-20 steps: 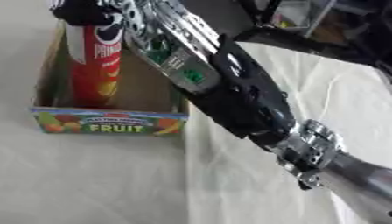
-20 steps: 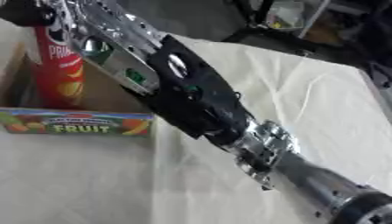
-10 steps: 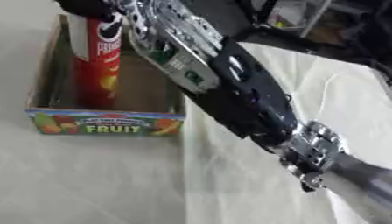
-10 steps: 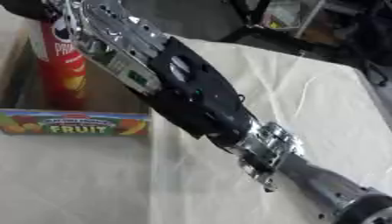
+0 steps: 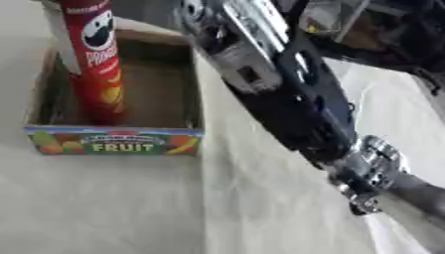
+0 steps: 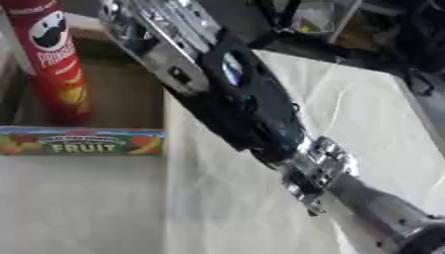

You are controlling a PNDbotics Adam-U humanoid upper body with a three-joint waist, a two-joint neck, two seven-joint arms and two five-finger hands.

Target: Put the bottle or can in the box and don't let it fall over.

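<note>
On the cloth-covered table (image 5: pixel 130 208), the red can (image 5: pixel 96 59) stands upright in the box (image 5: pixel 113 141); the right hand (image 6: pixel 148 30) fingers' state is unclear.

One red can (image 5: pixel 97 59) stands inside one cardboard box (image 5: pixel 113 141). One robot arm (image 6: pixel 252 114) reaches across beside the box, over one pale cloth (image 5: pixel 130 208).

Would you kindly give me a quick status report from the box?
Right arm reaches over the table; hand out of frame. Left hand not in view. Red can upright inside the fruit box, near its left wall. Nothing in the way.
</note>
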